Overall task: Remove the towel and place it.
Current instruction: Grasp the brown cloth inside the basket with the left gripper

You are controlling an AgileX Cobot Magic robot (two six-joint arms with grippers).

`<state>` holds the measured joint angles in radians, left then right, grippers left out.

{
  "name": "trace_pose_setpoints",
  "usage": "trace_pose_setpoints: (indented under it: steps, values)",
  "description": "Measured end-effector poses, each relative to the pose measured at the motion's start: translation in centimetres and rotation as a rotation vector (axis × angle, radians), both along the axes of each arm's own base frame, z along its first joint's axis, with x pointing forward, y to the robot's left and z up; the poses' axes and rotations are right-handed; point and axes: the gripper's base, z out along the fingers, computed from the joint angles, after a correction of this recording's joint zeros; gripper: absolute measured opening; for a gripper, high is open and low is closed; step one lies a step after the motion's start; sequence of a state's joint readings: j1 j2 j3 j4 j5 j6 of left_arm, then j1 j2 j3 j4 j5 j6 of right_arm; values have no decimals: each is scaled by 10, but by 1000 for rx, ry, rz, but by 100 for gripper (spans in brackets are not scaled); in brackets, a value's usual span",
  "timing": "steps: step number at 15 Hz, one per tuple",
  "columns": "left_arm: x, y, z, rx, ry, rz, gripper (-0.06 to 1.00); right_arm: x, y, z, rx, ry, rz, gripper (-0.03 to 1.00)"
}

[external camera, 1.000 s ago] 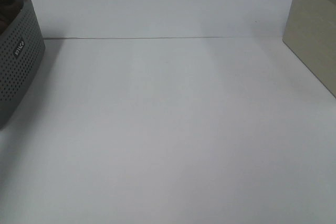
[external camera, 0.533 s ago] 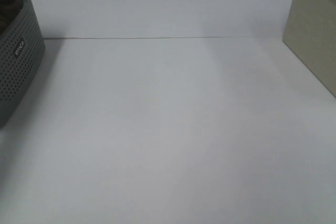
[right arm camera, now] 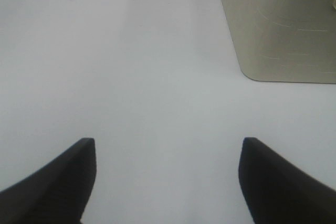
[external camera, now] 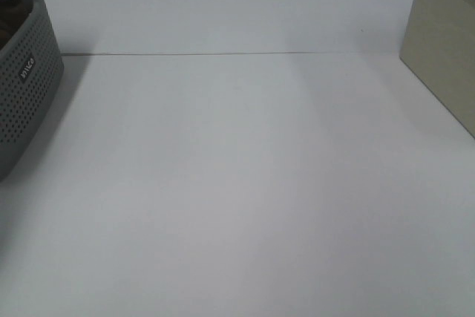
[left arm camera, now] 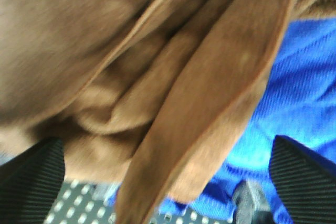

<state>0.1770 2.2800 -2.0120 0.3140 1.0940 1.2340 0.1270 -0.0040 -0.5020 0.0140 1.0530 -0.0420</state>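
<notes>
towel (left arm camera: pixel 105 51): brown, crumpled inside basket (external camera: pixel 26 102), over blue cloth (left arm camera: pixel 299 93). left gripper (left arm camera: pixel 165 148): wide, empty, over basket. right gripper (right arm camera: pixel 168 142): wide, empty, apart from basket.

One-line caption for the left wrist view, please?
Left hand open over the crumpled brown towel, which lies on a blue cloth in the perforated basket.

The towel (left arm camera: pixel 105 51) is warm brown and fuzzy, beside a bright blue ribbed cloth (left arm camera: pixel 304 87). The basket (external camera: pixel 22 102) is grey, patterned with small holes. The tabletop (external camera: pixel 245 183) is white, the box (external camera: pixel 445 57) pale beige. The left hand (left arm camera: pixel 167 179) has black, finely striped pads (left arm camera: pixel 31 177).
</notes>
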Motion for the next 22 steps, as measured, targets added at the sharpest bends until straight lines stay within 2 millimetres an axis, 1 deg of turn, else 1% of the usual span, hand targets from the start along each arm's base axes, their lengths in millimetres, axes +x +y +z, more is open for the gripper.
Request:
trace_pose_setpoints:
  steps: [2, 3, 4, 5, 6, 8, 10, 13, 14, 16, 17, 18, 20, 21, 22]
  values:
    - [0, 0, 0, 0, 1, 0, 82, 0, 0, 0, 0, 0, 0, 73]
    - [0, 1, 0, 10, 0, -2, 61, 0, 0, 0, 0, 0, 0, 73]
    - [0, 2, 1, 24, -1, -2, 35, 0, 0, 0, 0, 0, 0, 73]
    - [0, 4, 1, 40, -5, 9, 14, 0, 0, 0, 0, 0, 0, 73]
    - [1, 6, 2, 51, -32, 67, 0, 0, 0, 0, 0, 0, 0, 73]
    - [1, 6, 2, 33, -65, 135, 0, 0, 0, 0, 0, 0, 0, 73]
    - [2, 6, 3, 31, -79, 148, 0, 0, 0, 0, 0, 0, 0, 73]
    - [1, -3, 14, 28, -100, 156, 0, 0, 0, 0, 0, 0, 0, 73]
    - [-1, -14, 30, 17, -141, 159, 0, 0, 0, 0, 0, 0, 0, 73]
    - [-9, -32, 71, -37, -257, 204, 0, 0, 0, 0, 0, 0, 0, 73]
    - [-16, -38, 94, -76, -319, 231, 0, 0, 0, 0, 0, 0, 0, 73]
    - [-24, -44, 112, -126, -368, 256, 0, 0, 0, 0, 0, 0, 0, 73]
    - [-39, -53, 144, -223, -444, 277, 0, 0, 0, 0, 0, 0, 0, 73]
    - [-53, -67, 172, -287, -502, 257, 0, 0, 0, 0, 0, 0, 0, 73]
    - [-61, -75, 185, -305, -526, 240, 0, 0, 0, 0, 0, 0, 0, 73]
